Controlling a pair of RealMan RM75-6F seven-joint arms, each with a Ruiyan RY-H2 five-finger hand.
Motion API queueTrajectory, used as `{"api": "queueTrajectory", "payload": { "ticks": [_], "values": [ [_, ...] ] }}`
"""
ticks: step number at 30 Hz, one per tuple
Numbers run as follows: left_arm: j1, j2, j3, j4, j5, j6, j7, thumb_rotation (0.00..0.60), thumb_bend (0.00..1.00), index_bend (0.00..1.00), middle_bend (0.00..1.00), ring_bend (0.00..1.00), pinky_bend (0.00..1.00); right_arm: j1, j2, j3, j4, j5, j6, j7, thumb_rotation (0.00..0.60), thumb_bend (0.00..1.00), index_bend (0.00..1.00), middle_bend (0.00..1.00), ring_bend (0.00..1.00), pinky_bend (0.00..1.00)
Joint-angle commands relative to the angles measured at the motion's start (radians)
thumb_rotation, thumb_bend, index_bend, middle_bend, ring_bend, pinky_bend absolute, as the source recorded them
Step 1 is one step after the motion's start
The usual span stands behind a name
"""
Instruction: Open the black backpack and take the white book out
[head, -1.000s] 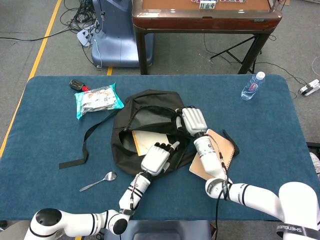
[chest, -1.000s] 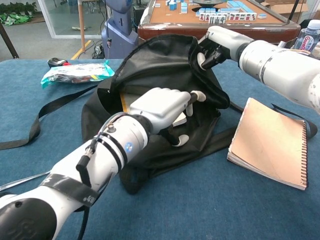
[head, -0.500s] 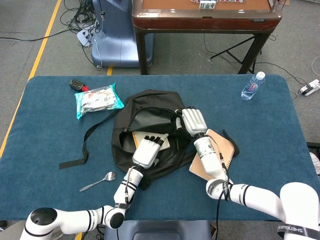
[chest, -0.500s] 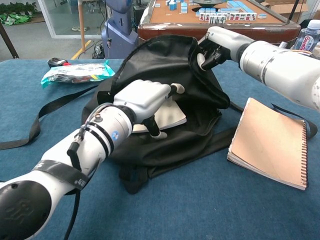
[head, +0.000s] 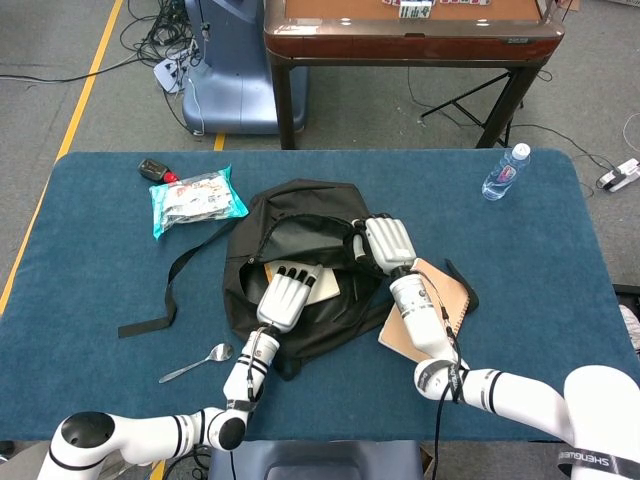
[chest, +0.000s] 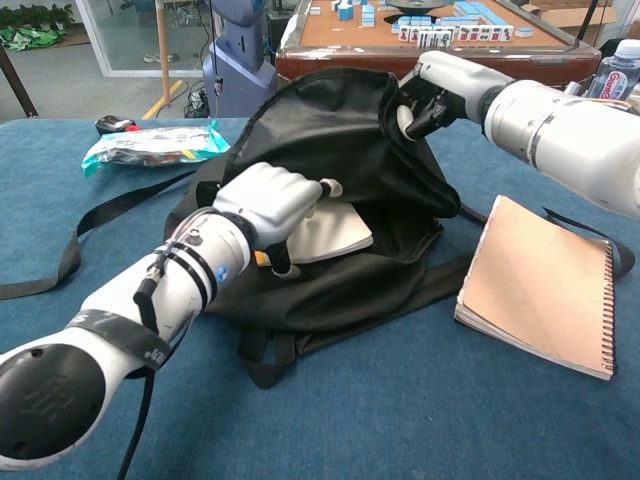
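Chest view: black backpack (chest: 340, 150) lies open on the table, white book (chest: 330, 232) inside its mouth. Left hand (chest: 270, 205) is inside, fingers over the book's near edge, thumb under, grasping it. Right hand (chest: 430, 90) pinches the upper rim, holding it up.

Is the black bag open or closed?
Open. The right hand holds up the black backpack flap, so you can see the white book inside, where the left hand grips it.

Head view: high, looking down on whole table (head: 90, 290). Chest view: low, close, facing forward. Both share backpack (head: 300, 215).
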Motion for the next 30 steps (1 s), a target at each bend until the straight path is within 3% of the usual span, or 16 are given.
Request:
{"api": "queueTrajectory", "payload": {
  "ticks": [1, 8, 18, 24, 30],
  "values": [
    [-0.005, 0.009, -0.008, -0.037, -0.06, -0.004, 0.062, 0.6, 0.18, 0.13, 0.28, 0.3, 0.3, -0.001, -0.001, 0.0, 0.0, 0.0, -0.001, 0.002, 0.6, 0.52, 0.6, 0.46, 0.34, 0.25],
    [-0.025, 0.001, -0.011, -0.005, -0.084, 0.0, 0.081, 0.6, 0.18, 0.13, 0.28, 0.3, 0.3, -0.006, 0.001, -0.004, -0.001, -0.002, -0.001, 0.006, 0.6, 0.52, 0.6, 0.46, 0.34, 0.25],
    [-0.034, -0.019, -0.008, 0.141, -0.037, -0.002, -0.01, 0.6, 0.18, 0.27, 0.28, 0.3, 0.3, -0.009, 0.001, -0.005, 0.004, -0.006, -0.005, 0.011, 0.6, 0.52, 0.6, 0.46, 0.34, 0.25],
    [-0.025, -0.018, 0.004, 0.212, 0.042, 0.012, -0.131, 0.6, 0.19, 0.37, 0.39, 0.37, 0.3, -0.004, -0.007, -0.003, 0.016, -0.005, -0.013, 0.015, 0.6, 0.52, 0.6, 0.46, 0.34, 0.25],
    [-0.018, -0.02, 0.027, 0.288, 0.151, 0.035, -0.283, 0.6, 0.31, 0.44, 0.48, 0.46, 0.31, 0.001, -0.012, 0.0, 0.019, -0.005, -0.013, 0.013, 0.6, 0.52, 0.6, 0.46, 0.35, 0.25]
  ]
}}
